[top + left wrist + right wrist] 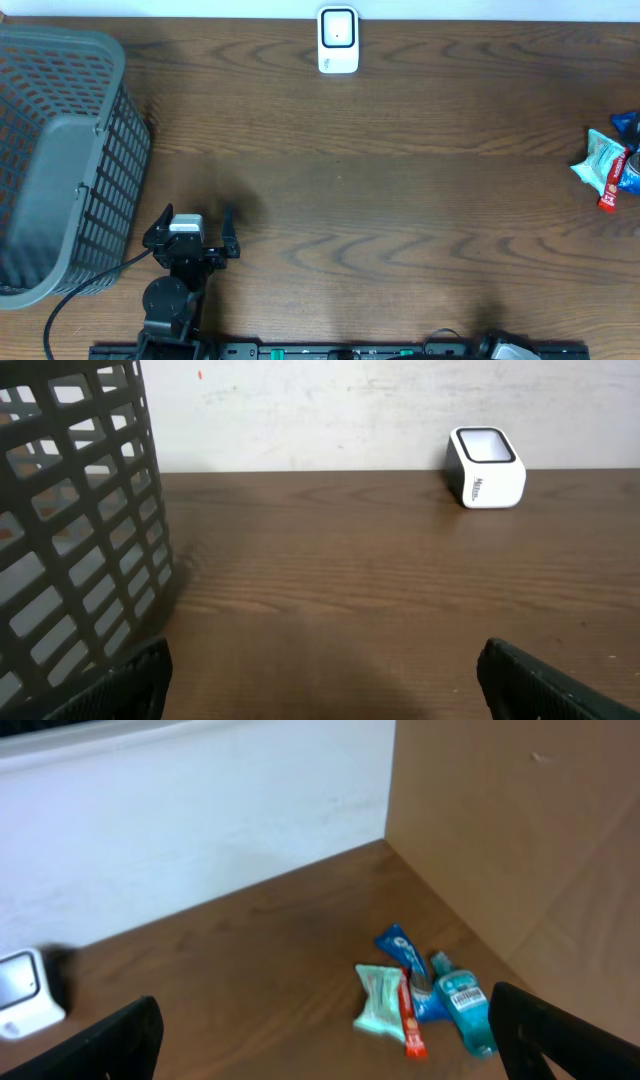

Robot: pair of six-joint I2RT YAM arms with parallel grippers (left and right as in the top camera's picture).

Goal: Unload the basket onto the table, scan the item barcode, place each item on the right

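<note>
A white barcode scanner (338, 40) stands at the far middle edge of the table, also seen in the left wrist view (485, 465) and the right wrist view (20, 992). A small pile of items (610, 165) lies at the right edge: a mint packet (380, 1002), a red stick pack (408, 1018), a blue bottle (465, 1010) and a blue pouch (400, 948). My left gripper (196, 214) (325, 695) is open and empty over the near left of the table. My right gripper (335, 1045) is open and empty, well short of the pile.
A grey plastic basket (60, 160) (70, 530) fills the left side, close to my left gripper. A wooden side wall (520, 840) rises just beyond the pile. Only a bit of the right arm (510, 350) shows at the overhead view's near edge.
</note>
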